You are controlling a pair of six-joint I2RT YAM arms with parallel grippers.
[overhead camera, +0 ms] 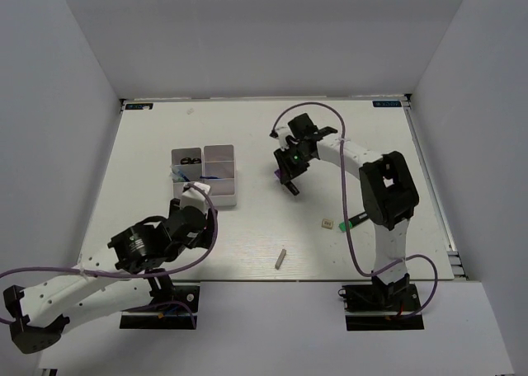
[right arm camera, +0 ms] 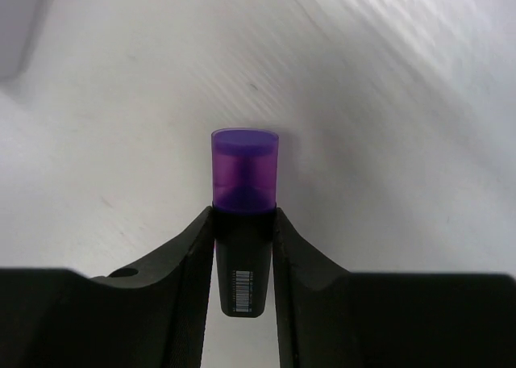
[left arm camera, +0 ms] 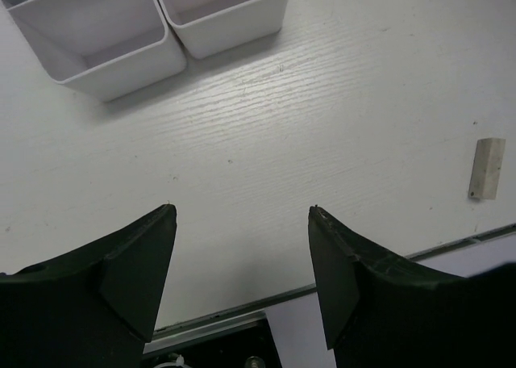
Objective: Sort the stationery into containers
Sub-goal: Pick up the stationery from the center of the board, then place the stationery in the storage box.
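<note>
White table (overhead camera: 371, 162), white walls on three sides. R gripper (right arm camera: 243, 216) is clamped on the purple marker (right arm camera: 245, 166), jaws pinching the dark barrel just behind the purple cap. Whether the marker is clear of the table can't be told. L gripper (left arm camera: 242, 211) hangs wide apart, holding nothing, just by the near end of the white tray (overhead camera: 235, 178).

Risks, as judged:
- The pinch is narrow and close to the cap end, so the marker may pivot or slip w/ a fast swing.
- The marker looks long vs. the small compartments, so it could catch a wall or tip out.
- L gripper sits by the tray, so R gripper's approach may clash w/ it.

Grey stick (overhead camera: 280, 258) and beige cube (overhead camera: 327, 223) lie loose, well apart from the tray.
</note>
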